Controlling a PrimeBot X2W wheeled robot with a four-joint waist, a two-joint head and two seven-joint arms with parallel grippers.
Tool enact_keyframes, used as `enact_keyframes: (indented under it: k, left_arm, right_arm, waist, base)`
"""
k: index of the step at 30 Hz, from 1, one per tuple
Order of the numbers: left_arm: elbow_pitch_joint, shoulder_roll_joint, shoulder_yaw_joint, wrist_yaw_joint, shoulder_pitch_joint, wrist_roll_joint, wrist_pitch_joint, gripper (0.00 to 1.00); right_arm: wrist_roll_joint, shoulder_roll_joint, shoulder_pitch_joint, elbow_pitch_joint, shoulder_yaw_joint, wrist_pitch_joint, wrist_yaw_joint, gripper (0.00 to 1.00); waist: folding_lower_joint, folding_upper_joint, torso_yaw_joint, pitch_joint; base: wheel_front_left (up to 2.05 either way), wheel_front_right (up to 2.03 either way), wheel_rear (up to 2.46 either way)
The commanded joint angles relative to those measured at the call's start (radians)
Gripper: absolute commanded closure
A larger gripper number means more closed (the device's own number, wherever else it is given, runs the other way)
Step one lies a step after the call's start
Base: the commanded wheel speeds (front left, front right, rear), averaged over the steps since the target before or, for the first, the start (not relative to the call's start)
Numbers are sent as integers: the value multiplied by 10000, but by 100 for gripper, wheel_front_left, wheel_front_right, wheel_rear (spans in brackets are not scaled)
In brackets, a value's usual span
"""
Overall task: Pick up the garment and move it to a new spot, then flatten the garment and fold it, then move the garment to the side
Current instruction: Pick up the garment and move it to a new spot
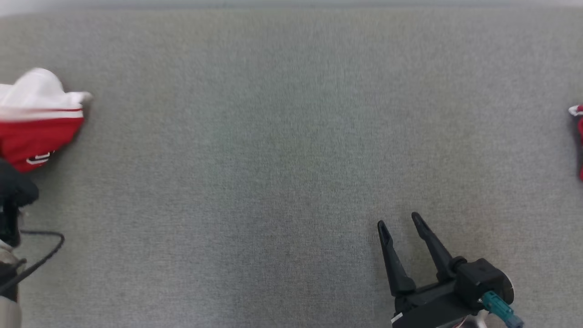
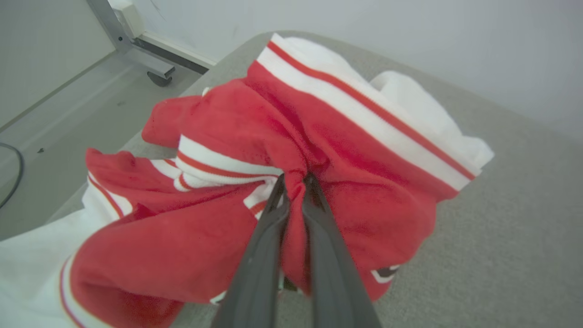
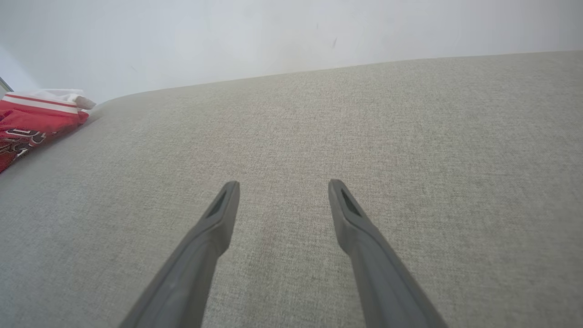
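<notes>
Garment (image 2: 364, 150): red with white bands and a white part, bunched in a heap at the left edge of the grey cloth-covered table (image 1: 291, 136)
Left gripper (image 2: 294, 180): jaws pinched together on a red fold of the garment
Right gripper (image 1: 400, 222): jaws apart, holding nothing, over bare table at lower right, well apart from the garment
Second red-and-white cloth (image 1: 577, 132): at the table's right edge

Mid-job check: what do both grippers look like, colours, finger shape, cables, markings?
The right gripper has two long dark grey fingers tapering to narrow tips, each with a slot-like recess, on a black housing with a teal connector and small white label. The left gripper has the same slim dark fingers; a thin black cable loops beside its arm.
</notes>
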Motion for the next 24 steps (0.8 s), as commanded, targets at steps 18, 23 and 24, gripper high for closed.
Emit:
enact_keyframes:
  k: [18,23,24]
  left_arm:
    - [-6416,-513,-1328,-501,865,-347,1780,100]
    - [-8074,-1022,-1846,-371,993,-458,2298,100]
    - [-8306,-1116,-1937,-350,1000,-460,2361,100]
  right_arm:
    - [276,239,537,1107,-12,-560,-21,0]
    - [306,254,471,1176,19,-598,-21,0]
    - [319,253,450,1188,23,-604,-21,0]
  waist:
    - [0,0,-1433,-3475]
    - [0,0,-2388,-3449]
    - [0,0,-2587,-3435]
  base:
    - [0,0,0]
    - [0,0,0]
    - [0,0,0]
